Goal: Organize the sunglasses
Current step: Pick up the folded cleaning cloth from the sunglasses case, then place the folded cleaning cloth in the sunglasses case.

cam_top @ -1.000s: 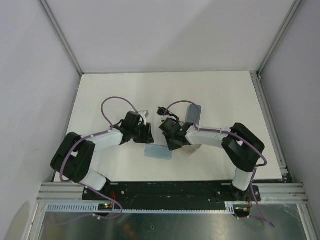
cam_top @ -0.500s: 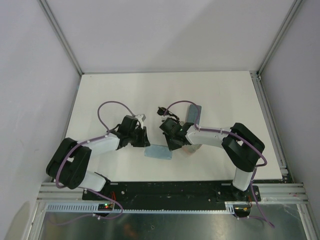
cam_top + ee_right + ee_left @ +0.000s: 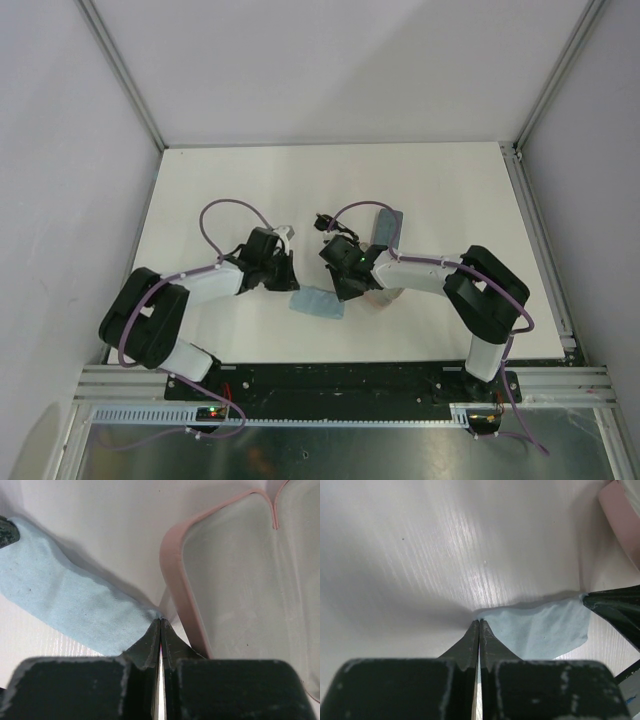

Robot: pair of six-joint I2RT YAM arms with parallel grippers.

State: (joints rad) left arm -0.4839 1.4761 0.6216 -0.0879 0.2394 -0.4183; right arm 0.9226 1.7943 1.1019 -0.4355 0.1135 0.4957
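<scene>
A light-blue cloth (image 3: 318,302) is stretched between both grippers on the white table. My left gripper (image 3: 479,622) is shut on one corner of the cloth (image 3: 540,632), and my right gripper (image 3: 160,620) is shut on the opposite corner of the cloth (image 3: 75,605). From above, the left gripper (image 3: 293,289) and right gripper (image 3: 345,297) sit at the cloth's two ends. The black wire-framed sunglasses (image 3: 324,221) lie just beyond the right wrist.
An open pink case (image 3: 240,580) lies right beside the right gripper, partly under that arm (image 3: 386,297). A blue-grey case (image 3: 388,225) lies farther back. The table's edges have metal rails (image 3: 535,240).
My left gripper has closed on the cloth's corner; a second ago it stood open just beside it. The right gripper has stayed shut on its corner.
</scene>
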